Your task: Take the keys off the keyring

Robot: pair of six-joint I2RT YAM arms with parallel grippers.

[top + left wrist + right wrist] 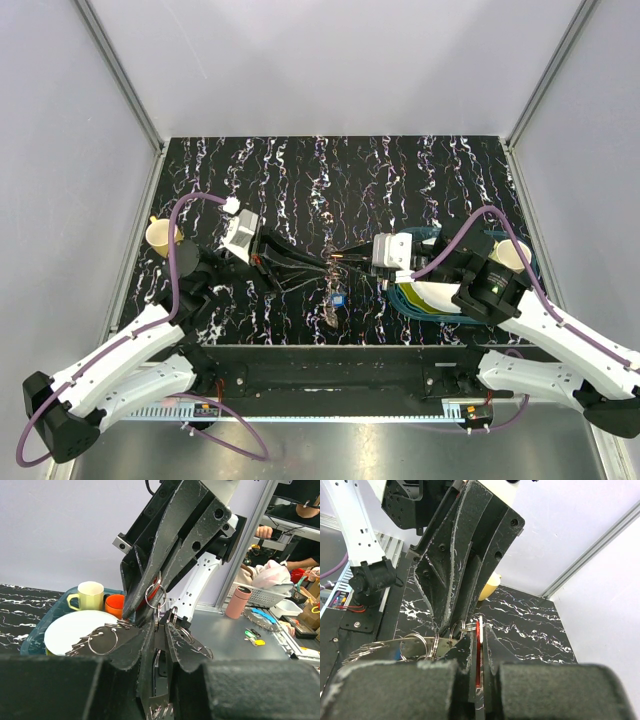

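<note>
My right tool [479, 636] pinches the red key [478, 655]. The left tool [160, 627] meets it tip to tip, but I cannot tell its grip. The keyring [329, 310] dangles just beneath.

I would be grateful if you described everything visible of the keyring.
The keyring is a flat dark plate with thin silvery metal split rings of several sizes along its edge. It is held up where the left gripper and right gripper meet tip to tip over the marbled table, and part dangles below beside a blue key. A red key sits edge-on in the shut right gripper.
</note>
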